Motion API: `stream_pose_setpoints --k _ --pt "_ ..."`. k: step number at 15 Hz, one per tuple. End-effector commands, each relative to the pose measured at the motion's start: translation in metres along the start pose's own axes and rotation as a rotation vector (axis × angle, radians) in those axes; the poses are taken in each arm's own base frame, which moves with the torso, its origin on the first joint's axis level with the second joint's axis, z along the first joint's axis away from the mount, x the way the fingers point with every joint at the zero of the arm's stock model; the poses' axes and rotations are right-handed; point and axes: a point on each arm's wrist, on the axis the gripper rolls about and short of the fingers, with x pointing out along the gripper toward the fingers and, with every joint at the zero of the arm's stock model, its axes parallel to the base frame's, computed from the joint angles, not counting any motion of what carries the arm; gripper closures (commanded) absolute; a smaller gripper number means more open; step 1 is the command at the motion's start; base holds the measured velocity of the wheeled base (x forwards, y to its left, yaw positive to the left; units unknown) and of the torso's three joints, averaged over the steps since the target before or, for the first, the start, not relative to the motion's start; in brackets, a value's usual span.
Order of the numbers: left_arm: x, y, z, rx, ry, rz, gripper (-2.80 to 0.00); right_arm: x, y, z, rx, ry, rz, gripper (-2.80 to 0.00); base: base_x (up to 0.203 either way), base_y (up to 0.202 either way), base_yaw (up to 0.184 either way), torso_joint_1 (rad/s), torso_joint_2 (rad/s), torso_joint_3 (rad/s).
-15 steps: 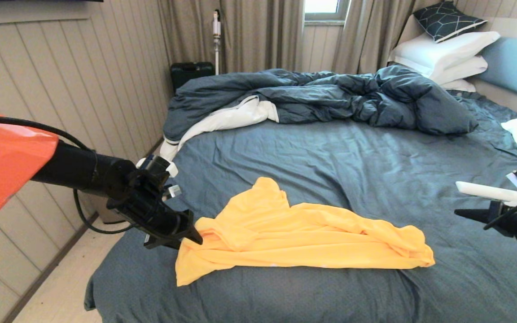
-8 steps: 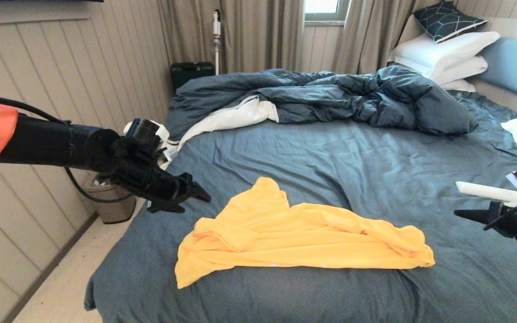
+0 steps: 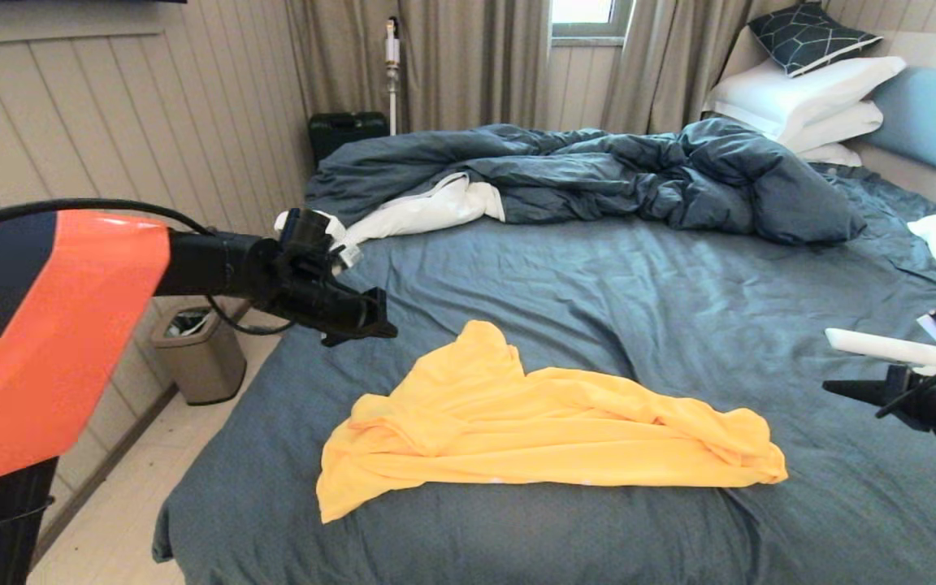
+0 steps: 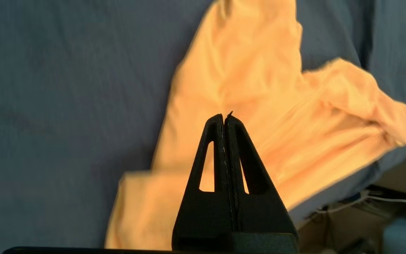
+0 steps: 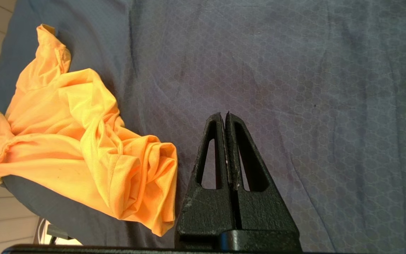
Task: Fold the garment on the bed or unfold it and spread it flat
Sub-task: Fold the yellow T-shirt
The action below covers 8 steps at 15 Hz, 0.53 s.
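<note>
The yellow-orange garment (image 3: 533, 431) lies crumpled in a long heap on the near part of the bed (image 3: 663, 309), on its slate-blue sheet. It also shows in the left wrist view as garment (image 4: 245, 106) and in the right wrist view as garment (image 5: 76, 148). My left gripper (image 3: 387, 329) hangs in the air above and to the left of the garment's far corner, shut and empty (image 4: 225, 115). My right gripper (image 3: 834, 385) hovers over the sheet to the right of the garment, shut and empty (image 5: 224, 114).
A rumpled dark blue duvet (image 3: 598, 175) with white underside lies across the far half of the bed. White pillows (image 3: 809, 101) are stacked by the headboard (image 3: 935, 114). A small bin (image 3: 198, 353) stands on the floor left of the bed.
My left gripper has left the garment's left end, lifted up and away toward the far left, and shut empty. The garment lies still. The right arm has not moved.
</note>
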Motion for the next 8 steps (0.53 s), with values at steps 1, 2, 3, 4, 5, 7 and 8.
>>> stream_pose_setpoints --k 1,2,3,4,5,7,8 --pt "0.027 0.004 -0.007 0.000 0.040 -0.005 0.00 0.000 0.000 0.000 0.001 0.000 0.005 0.00 0.000 0.000 0.000 0.000 0.00 0.000" --pt "0.034 -0.001 -0.011 0.010 0.051 -0.009 0.00 0.000 0.000 0.000 0.000 -0.001 0.003 0.00 0.000 0.000 0.000 0.000 0.00 0.000" --pt "0.043 -0.005 -0.014 0.021 0.060 -0.015 0.00 0.000 -0.001 0.000 0.001 0.000 0.003 0.00 0.000 0.000 0.000 0.000 0.00 0.000" --pt "0.050 -0.007 -0.015 0.029 0.064 -0.020 0.00 0.000 0.000 -0.001 0.000 0.000 0.003 0.00 0.000 0.000 0.000 0.000 0.00 0.000" --pt "0.053 -0.010 -0.016 0.035 0.065 -0.026 0.00 0.000 -0.001 -0.001 0.001 -0.001 0.003 0.00 0.000 0.000 0.000 0.000 0.00 0.000" --pt "0.062 -0.014 -0.018 0.060 0.049 -0.040 0.00 0.000 -0.001 -0.001 0.002 -0.001 0.002 0.00 0.000 0.000 0.000 0.000 0.00 0.000" --pt "0.064 -0.015 -0.016 0.077 0.031 -0.048 -2.80 0.000 -0.001 -0.001 0.000 -0.001 0.002 0.00 0.000 0.000 0.000 0.000 0.00 0.000"
